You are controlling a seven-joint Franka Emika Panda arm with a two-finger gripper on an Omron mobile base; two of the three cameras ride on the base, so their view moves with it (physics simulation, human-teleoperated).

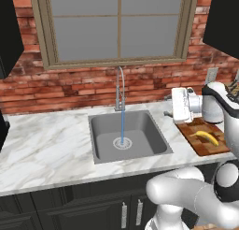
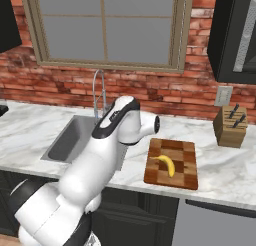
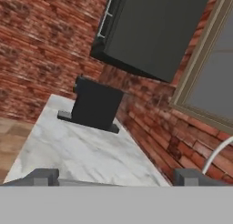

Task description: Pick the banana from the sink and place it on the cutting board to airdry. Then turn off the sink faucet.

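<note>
Right base view: banana (image 2: 166,165) lies flat on the cutting board (image 2: 187,177), on the worktop (image 2: 225,165) right of the sink (image 2: 67,140). Sink faucet (image 1: 120,86) runs water into the basin. Hand view: jaws wide apart, holding nothing, fingertips (image 3: 43,176) aimed along the worktop toward a dark appliance (image 3: 95,104).

My arm (image 2: 100,170) is glossy white with rounded, thick segments; I see dark grey bands at its joints and small dark fingertips (image 3: 45,176).
</note>
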